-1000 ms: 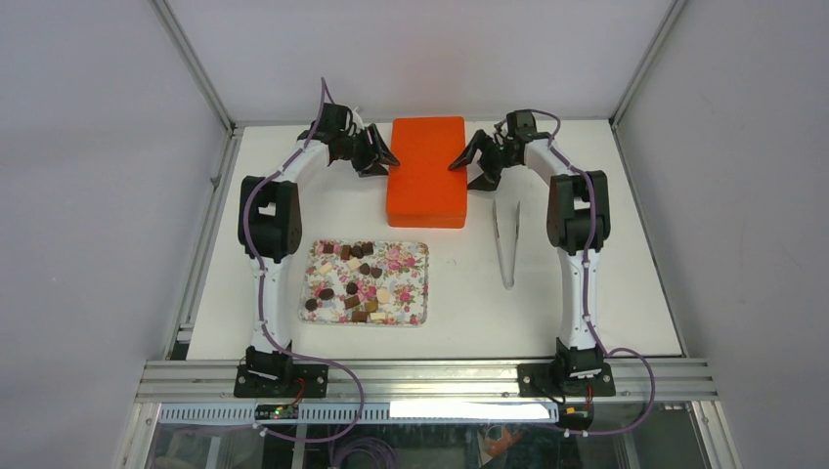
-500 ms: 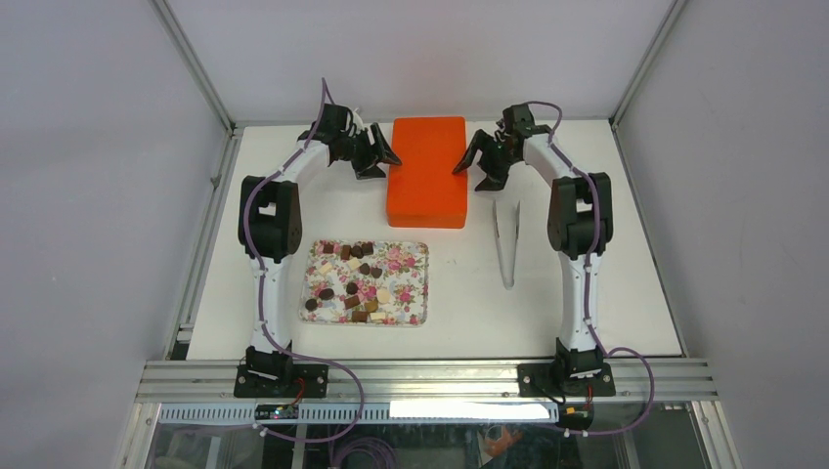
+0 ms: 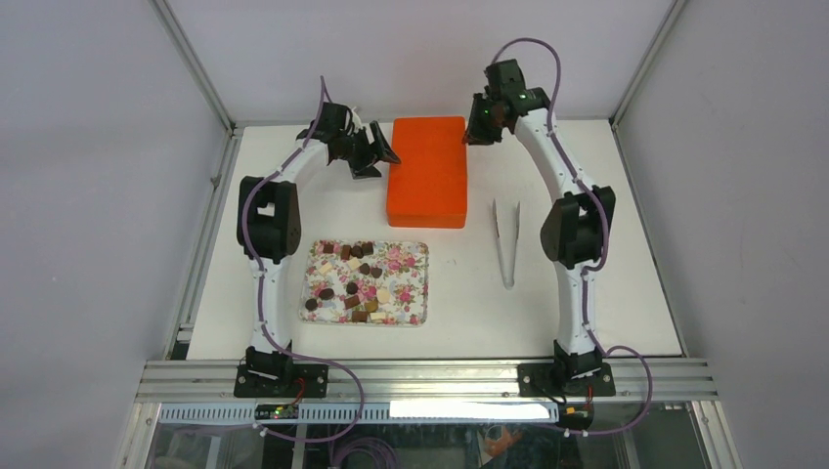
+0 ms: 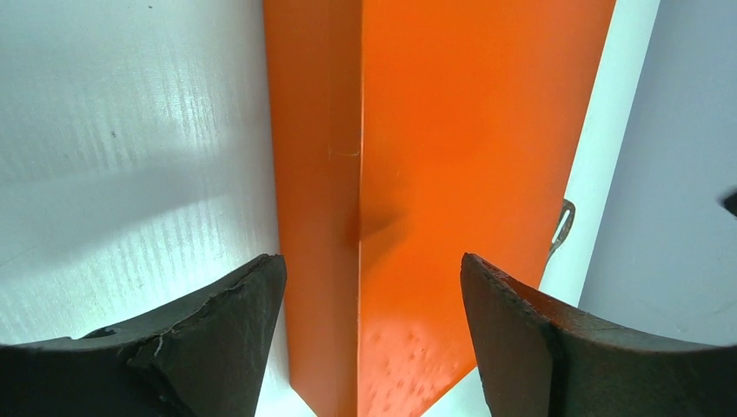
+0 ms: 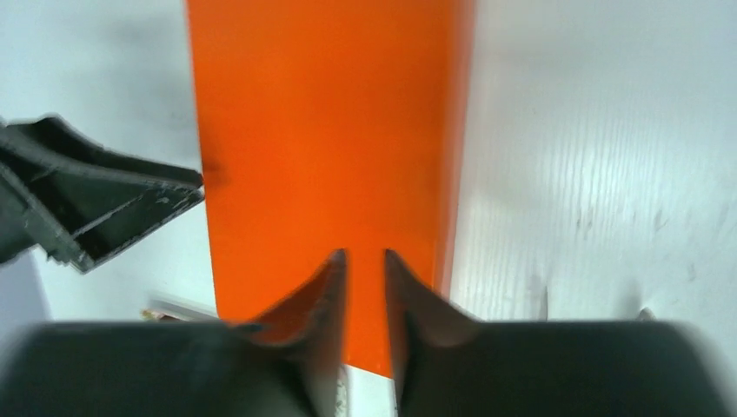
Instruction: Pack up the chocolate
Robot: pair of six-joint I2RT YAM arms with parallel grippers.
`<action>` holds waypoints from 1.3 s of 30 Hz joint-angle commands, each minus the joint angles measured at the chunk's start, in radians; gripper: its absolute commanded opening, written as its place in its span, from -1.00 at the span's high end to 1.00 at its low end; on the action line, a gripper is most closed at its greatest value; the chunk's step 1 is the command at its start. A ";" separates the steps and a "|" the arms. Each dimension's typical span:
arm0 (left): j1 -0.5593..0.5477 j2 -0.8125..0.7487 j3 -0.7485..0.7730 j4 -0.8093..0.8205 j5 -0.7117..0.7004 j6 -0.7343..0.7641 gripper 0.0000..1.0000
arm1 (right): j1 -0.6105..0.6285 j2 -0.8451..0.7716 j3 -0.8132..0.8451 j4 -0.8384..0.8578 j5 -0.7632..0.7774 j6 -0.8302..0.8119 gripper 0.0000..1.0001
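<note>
The chocolate (image 3: 352,283), small dark, light brown and cream pieces, lies scattered on a floral tray (image 3: 417,250) near the left arm. Behind the tray a closed orange box (image 3: 426,171) rests on the table. My left gripper (image 3: 376,154) is open at the box's far left edge; in the left wrist view its jaws (image 4: 369,261) straddle the long edge of the box (image 4: 452,156) without touching it. My right gripper (image 3: 479,122) hangs raised above the box's far right corner. Seen from the right wrist, its fingers (image 5: 361,254) are nearly together over the box (image 5: 322,130), with nothing between them.
Metal tweezers (image 3: 505,239) lie on the white table right of the box, also seen as a tip (image 4: 563,224) in the left wrist view. The left gripper's finger (image 5: 96,204) shows at the left of the right wrist view. Frame posts and walls close off the back.
The right arm has lifted up and back from the box's right side, and its jaws have closed. The left gripper has opened wider at the box's left edge.
</note>
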 commanded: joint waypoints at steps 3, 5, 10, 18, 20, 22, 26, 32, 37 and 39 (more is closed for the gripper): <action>0.011 -0.154 0.040 -0.020 -0.034 0.034 -0.56 | 0.067 0.111 0.303 -0.098 0.152 -0.068 1.00; 0.013 -0.187 0.026 -0.026 -0.043 0.039 -0.57 | 0.066 0.159 0.382 -0.071 0.176 -0.056 1.00; 0.013 -0.278 -0.021 -0.044 -0.057 0.043 -0.59 | 0.070 0.237 0.436 0.081 0.214 -0.017 0.94; 0.012 -0.421 -0.208 -0.048 -0.074 0.033 -0.60 | 0.064 0.498 0.531 0.148 0.231 0.064 0.88; 0.013 -0.440 -0.248 -0.048 -0.070 0.036 -0.60 | 0.058 0.524 0.555 0.102 0.202 0.090 0.94; 0.013 -0.464 -0.288 -0.048 -0.071 0.038 -0.60 | 0.060 0.465 0.485 0.112 0.195 0.089 0.98; 0.013 -0.483 -0.319 -0.047 -0.069 0.034 -0.60 | 0.062 0.270 0.308 0.253 0.223 0.054 0.95; 0.013 -0.513 -0.319 -0.043 -0.071 0.029 -0.61 | 0.062 0.257 0.465 0.260 0.293 0.002 0.89; 0.013 -0.548 -0.318 -0.043 -0.082 0.029 -0.62 | 0.057 0.293 0.471 0.313 0.336 0.010 0.85; 0.013 -0.554 -0.321 -0.044 -0.082 0.026 -0.63 | 0.054 0.334 0.486 0.337 0.350 0.019 0.83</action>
